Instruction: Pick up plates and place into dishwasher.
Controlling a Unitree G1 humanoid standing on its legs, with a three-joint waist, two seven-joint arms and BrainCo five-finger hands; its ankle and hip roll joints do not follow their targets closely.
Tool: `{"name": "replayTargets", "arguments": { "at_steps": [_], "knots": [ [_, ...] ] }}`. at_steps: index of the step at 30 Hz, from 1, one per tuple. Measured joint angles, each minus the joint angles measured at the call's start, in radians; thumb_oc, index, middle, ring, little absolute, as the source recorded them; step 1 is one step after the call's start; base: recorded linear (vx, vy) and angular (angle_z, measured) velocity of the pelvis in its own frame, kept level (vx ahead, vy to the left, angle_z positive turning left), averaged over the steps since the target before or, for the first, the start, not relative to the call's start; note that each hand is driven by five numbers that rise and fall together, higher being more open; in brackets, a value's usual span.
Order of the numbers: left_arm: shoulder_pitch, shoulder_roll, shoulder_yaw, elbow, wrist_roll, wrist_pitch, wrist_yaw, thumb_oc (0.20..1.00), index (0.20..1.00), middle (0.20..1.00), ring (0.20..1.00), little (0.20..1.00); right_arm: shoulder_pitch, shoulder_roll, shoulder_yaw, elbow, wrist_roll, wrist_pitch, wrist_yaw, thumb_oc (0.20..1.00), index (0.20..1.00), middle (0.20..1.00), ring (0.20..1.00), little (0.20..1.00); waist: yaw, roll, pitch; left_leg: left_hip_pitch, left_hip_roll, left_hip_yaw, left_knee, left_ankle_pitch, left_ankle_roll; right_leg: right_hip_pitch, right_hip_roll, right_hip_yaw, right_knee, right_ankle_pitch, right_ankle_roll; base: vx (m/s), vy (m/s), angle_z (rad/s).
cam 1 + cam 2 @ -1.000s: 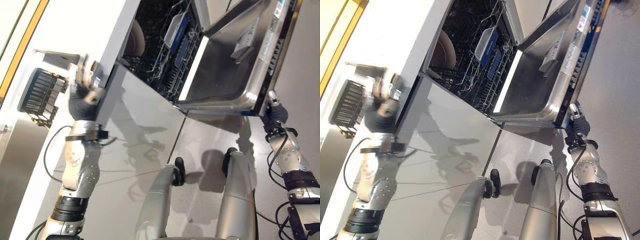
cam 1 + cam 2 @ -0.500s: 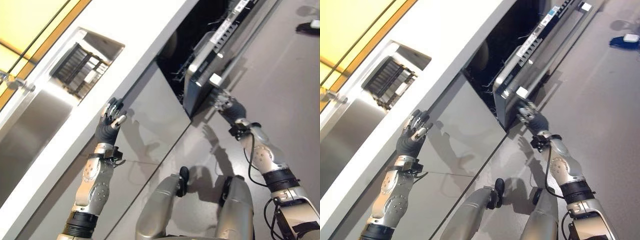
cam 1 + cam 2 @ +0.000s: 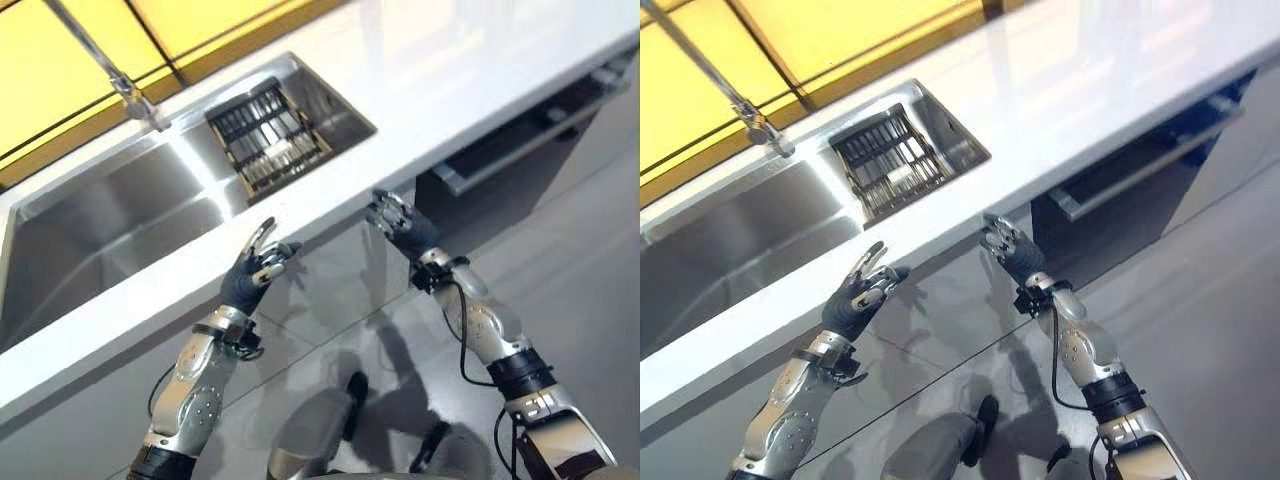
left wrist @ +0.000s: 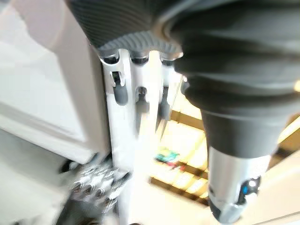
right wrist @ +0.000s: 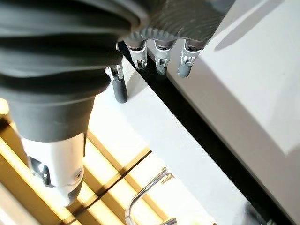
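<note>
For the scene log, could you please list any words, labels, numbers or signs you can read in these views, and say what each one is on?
None can be read: the white countertop, the sink, the black dish rack and the dishwasher front show no legible print.
Left hand and right hand: no markings visible.

the scene is brightly lit, with strong light washing across the white countertop (image 3: 480, 90), whose far right part is blown out to near white glare. the steel sink (image 3: 120, 210) carries soft grey reflections and a brighter sheen across its middle. the glossy cabinet fronts (image 3: 330, 290) below the counter mirror faint shadows of the arms. the yellow panels (image 3: 840, 40) behind the faucet (image 3: 750, 120) glow evenly. in the left wrist view the background is smeared by motion blur, the other hand (image 4: 96, 185) a vague streaked shape, and a bright band burns out the middle. the right wrist view is sharper, with hard-edged shadow under the counter lip.
</note>
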Motion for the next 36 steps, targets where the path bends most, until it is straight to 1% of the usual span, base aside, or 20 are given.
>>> {"name": "replayTargets", "arguments": {
  "at_steps": [3,6,9,11,12,15,17,22,24,25,27,29,30,31,32,33,34,35,36],
  "knots": [
    [0.022,0.013,0.049,-0.004,0.0,0.007,-0.016,1.0,1.0,1.0,1.0,1.0,0.064,0.025,0.005,0.0,-0.047,-0.025,-0.063,1.0,1.0,1.0,1.0,1.0,0.019,-0.023,-0.05,0.028,0.015,0.0,-0.022,0.001,-0.001,0.048,0.028,-0.014,-0.061,0.011,0.003,0.03,-0.121,0.21],
    [0.026,0.014,0.078,-0.018,0.001,0.01,-0.018,1.0,1.0,1.0,1.0,1.0,0.104,0.033,0.009,-0.03,-0.114,-0.024,-0.125,1.0,1.0,1.0,1.0,1.0,0.017,-0.029,-0.08,0.034,0.032,0.008,-0.029,0.002,-0.001,0.072,0.056,-0.013,-0.117,0.033,0.004,-0.03,-0.08,0.07],
    [0.008,0.015,0.161,-0.018,0.001,0.011,0.011,1.0,1.0,1.0,1.0,1.0,0.13,0.023,0.027,-0.072,-0.187,0.0,-0.144,1.0,1.0,1.0,1.0,1.0,0.016,-0.039,-0.09,0.052,0.049,0.034,-0.052,0.006,0.005,0.09,0.08,0.011,-0.168,0.06,0.007,-0.06,-0.07,-0.15],
    [-0.014,0.016,0.171,-0.018,0.001,0.02,0.018,1.0,1.0,1.0,1.0,1.0,0.139,-0.002,0.038,-0.094,-0.223,0.03,-0.14,1.0,1.0,1.0,1.0,1.0,0.013,-0.047,-0.096,0.069,0.055,0.055,-0.073,0.01,0.011,0.109,0.091,0.022,-0.211,0.081,0.013,-0.09,-0.082,-0.2],
    [-0.025,0.016,0.169,-0.018,0.001,0.029,0.018,1.0,1.0,1.0,1.0,1.0,0.139,-0.014,0.043,-0.101,-0.236,0.046,-0.129,1.0,1.0,1.0,1.0,1.0,0.014,-0.053,-0.101,0.078,0.059,0.066,-0.088,0.015,0.014,0.113,0.098,0.037,-0.232,0.093,0.015,-0.12,-0.097,-0.17],
    [-0.061,0.022,0.161,-0.022,0.001,0.062,0.017,1.0,1.0,1.0,1.0,1.0,0.142,-0.051,0.049,-0.135,-0.251,0.1,-0.095,1.0,1.0,1.0,1.0,1.0,-0.009,-0.077,-0.115,0.088,0.065,0.092,-0.131,0.037,0.023,0.134,0.115,0.055,-0.298,0.129,0.023,-0.13,-0.092,-0.03],
    [-0.071,0.026,0.16,-0.025,0.0,0.067,0.017,1.0,1.0,1.0,1.0,1.0,0.147,-0.071,0.049,-0.16,-0.253,0.136,-0.077,1.0,1.0,1.0,1.0,1.0,-0.011,-0.083,-0.117,0.105,0.07,0.12,-0.158,0.046,0.029,0.149,0.123,0.076,-0.339,0.151,0.029,-0.15,-0.092,-0.13],
    [-0.084,0.029,0.15,-0.041,0.001,0.071,0.029,1.0,1.0,1.0,1.0,1.0,0.175,-0.106,0.049,-0.189,-0.259,0.154,-0.005,1.0,1.0,1.0,1.0,1.0,-0.016,-0.098,-0.123,0.151,0.072,0.143,-0.211,0.057,0.036,0.203,0.141,0.094,-0.441,0.199,0.039,-0.14,-0.087,-0.13],
    [-0.092,0.028,0.143,-0.041,0.0,0.074,0.039,1.0,1.0,1.0,1.0,1.0,0.175,-0.124,0.049,-0.2,-0.259,0.166,0.027,1.0,1.0,1.0,1.0,1.0,-0.025,-0.109,-0.127,0.155,0.072,0.143,-0.233,0.067,0.036,0.214,0.148,0.094,-0.476,0.215,0.041,-0.13,-0.084,0.02],
    [-0.095,0.028,0.141,-0.041,0.0,0.077,0.042,1.0,1.0,1.0,1.0,1.0,0.175,-0.129,0.049,-0.209,-0.259,0.173,0.036,1.0,1.0,1.0,1.0,1.0,-0.036,-0.114,-0.129,0.155,0.072,0.143,-0.244,0.075,0.036,0.216,0.15,0.094,-0.489,0.221,0.041,-0.13,-0.087,0.06],
    [-0.111,0.029,0.122,-0.041,0.0,0.08,0.05,1.0,1.0,1.0,1.0,1.0,0.175,-0.138,0.049,-0.218,-0.259,0.184,0.047,1.0,1.0,1.0,1.0,1.0,-0.04,-0.125,-0.129,0.164,0.074,0.145,-0.26,0.082,0.036,0.229,0.155,0.096,-0.513,0.231,0.041,-0.14,-0.084,0.01],
    [-0.117,0.03,0.112,-0.041,0.0,0.08,0.057,1.0,1.0,1.0,1.0,1.0,0.175,-0.148,0.049,-0.232,-0.26,0.22,0.06,1.0,1.0,1.0,1.0,1.0,-0.043,-0.133,-0.13,0.186,0.074,0.149,-0.273,0.082,0.035,0.251,0.158,0.097,-0.532,0.237,0.042,-0.15,-0.092,-0.04],
    [-0.117,0.031,0.112,-0.041,-0.001,0.08,0.059,1.0,1.0,1.0,1.0,1.0,0.175,-0.162,0.049,-0.254,-0.266,0.239,0.073,1.0,1.0,1.0,1.0,1.0,-0.05,-0.136,-0.132,0.19,0.075,0.151,-0.274,0.082,0.035,0.255,0.159,0.098,-0.534,0.237,0.042,-0.16,-0.107,-0.02],
    [-0.117,0.035,0.112,-0.041,-0.001,0.08,0.062,1.0,1.0,1.0,1.0,1.0,0.173,-0.179,0.039,-0.311,-0.272,0.24,0.089,1.0,1.0,1.0,1.0,1.0,-0.063,-0.138,-0.134,0.19,0.076,0.155,-0.274,0.082,0.034,0.255,0.16,0.098,-0.535,0.238,0.042,-0.16,-0.11,-0.05],
    [-0.117,0.042,0.112,-0.041,-0.001,0.08,0.066,1.0,1.0,1.0,1.0,1.0,0.163,-0.193,0.029,-0.377,-0.271,0.237,0.101,1.0,1.0,1.0,1.0,1.0,-0.067,-0.142,-0.137,0.193,0.079,0.165,-0.274,0.083,0.033,0.255,0.162,0.103,-0.535,0.239,0.041,-0.14,-0.101,-0.15],
    [-0.117,0.051,0.112,-0.041,-0.003,0.08,0.069,1.0,1.0,1.0,1.0,1.0,0.143,-0.201,0.02,-0.424,-0.271,0.236,0.115,1.0,1.0,1.0,1.0,1.0,-0.085,-0.149,-0.143,0.2,0.083,0.173,-0.275,0.083,0.032,0.256,0.165,0.114,-0.535,0.24,0.038,-0.16,-0.111,-0.19],
    [-0.117,0.058,0.112,-0.04,-0.006,0.08,0.073,1.0,1.0,1.0,1.0,1.0,0.115,-0.202,0.008,-0.451,-0.272,0.237,0.137,1.0,1.0,1.0,1.0,1.0,-0.093,-0.158,-0.156,0.204,0.085,0.173,-0.276,0.081,0.03,0.261,0.168,0.117,-0.537,0.24,0.038,-0.16,-0.115,-0.15],
    [-0.12,0.058,0.108,-0.04,-0.011,0.079,0.078,1.0,1.0,1.0,1.0,1.0,0.101,-0.207,-0.004,-0.465,-0.272,0.238,0.157,1.0,1.0,1.0,1.0,1.0,-0.116,-0.171,-0.172,0.204,0.088,0.177,-0.277,0.082,0.027,0.259,0.171,0.119,-0.538,0.24,0.037,-0.17,-0.133,-0.08],
    [-0.122,0.06,0.104,-0.04,-0.013,0.079,0.086,1.0,1.0,1.0,1.0,1.0,0.087,-0.224,-0.005,-0.467,-0.271,0.243,0.179,1.0,1.0,1.0,1.0,1.0,-0.117,-0.182,-0.186,0.205,0.092,0.183,-0.277,0.081,0.025,0.26,0.175,0.122,-0.542,0.243,0.033,-0.17,-0.133,-0.11]
  ]
}}
